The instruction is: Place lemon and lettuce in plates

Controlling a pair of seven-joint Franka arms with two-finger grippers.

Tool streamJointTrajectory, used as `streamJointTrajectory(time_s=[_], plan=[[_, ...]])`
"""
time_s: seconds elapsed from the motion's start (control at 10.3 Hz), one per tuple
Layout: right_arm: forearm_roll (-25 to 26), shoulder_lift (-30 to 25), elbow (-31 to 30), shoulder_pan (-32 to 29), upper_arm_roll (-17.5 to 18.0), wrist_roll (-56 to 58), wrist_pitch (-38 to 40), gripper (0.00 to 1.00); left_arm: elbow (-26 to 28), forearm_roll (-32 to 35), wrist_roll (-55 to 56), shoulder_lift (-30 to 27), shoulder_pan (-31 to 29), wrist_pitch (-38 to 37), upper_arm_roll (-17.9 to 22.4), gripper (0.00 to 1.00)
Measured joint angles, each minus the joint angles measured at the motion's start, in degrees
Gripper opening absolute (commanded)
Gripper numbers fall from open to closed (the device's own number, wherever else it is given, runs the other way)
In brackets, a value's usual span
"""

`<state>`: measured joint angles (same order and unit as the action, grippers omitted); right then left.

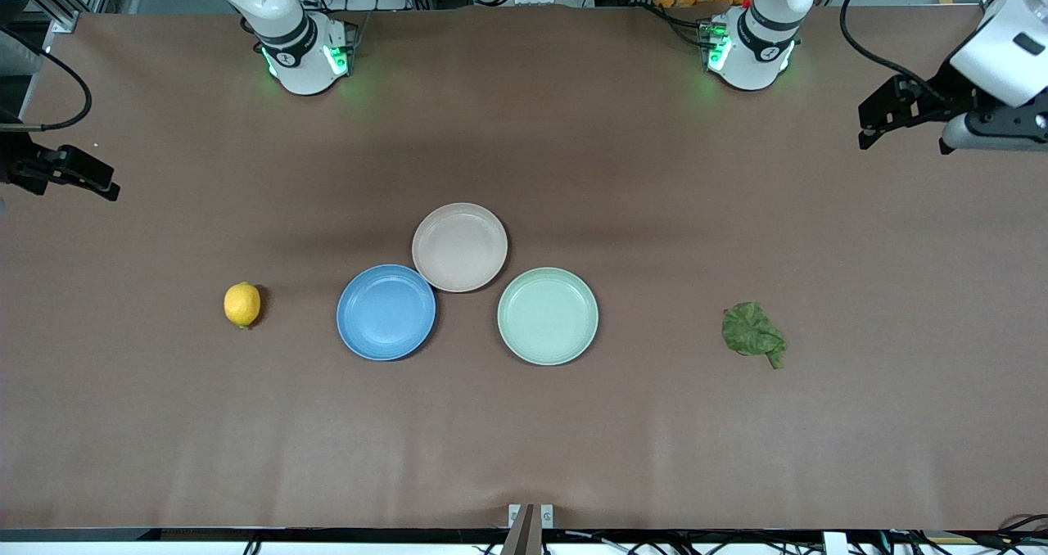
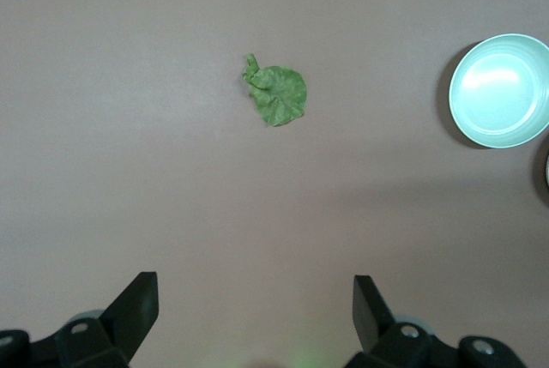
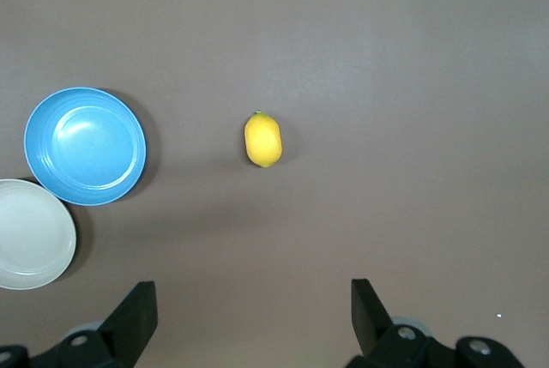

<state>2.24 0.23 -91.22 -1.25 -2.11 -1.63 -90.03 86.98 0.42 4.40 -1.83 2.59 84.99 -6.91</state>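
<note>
Lemon [image 1: 242,304]: we saw it on bare table toward the right arm's end, beside the blue plate [image 1: 386,312] — long axis running toward the bases.
Lettuce [image 1: 752,332]: alone toward the left arm's end, stem pointing at the front camera.
Beige plate [image 1: 459,246]: we found it touching the blue one.
Left gripper [image 1: 884,117]: fingers apart, high over its table end.
Right gripper [image 1: 70,174]: likewise spread — holding nothing.

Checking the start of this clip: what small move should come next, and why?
Probably lower the left gripper toward the lettuce. All three plates are bare, the lemon lies on the table beside the blue plate, and both grippers hang high with open jaws, holding nothing; the left gripper is behind the lettuce.
</note>
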Motion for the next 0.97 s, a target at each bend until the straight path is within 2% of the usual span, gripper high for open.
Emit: streamJointTrajectory(time_s=[0.97], plan=[[0.0,2.2,-0.1,0.0,0.0,0.0,1.5,1.00,-1.5,0.0,0.0,11.6,-0.5,7.2,2.1,1.00]])
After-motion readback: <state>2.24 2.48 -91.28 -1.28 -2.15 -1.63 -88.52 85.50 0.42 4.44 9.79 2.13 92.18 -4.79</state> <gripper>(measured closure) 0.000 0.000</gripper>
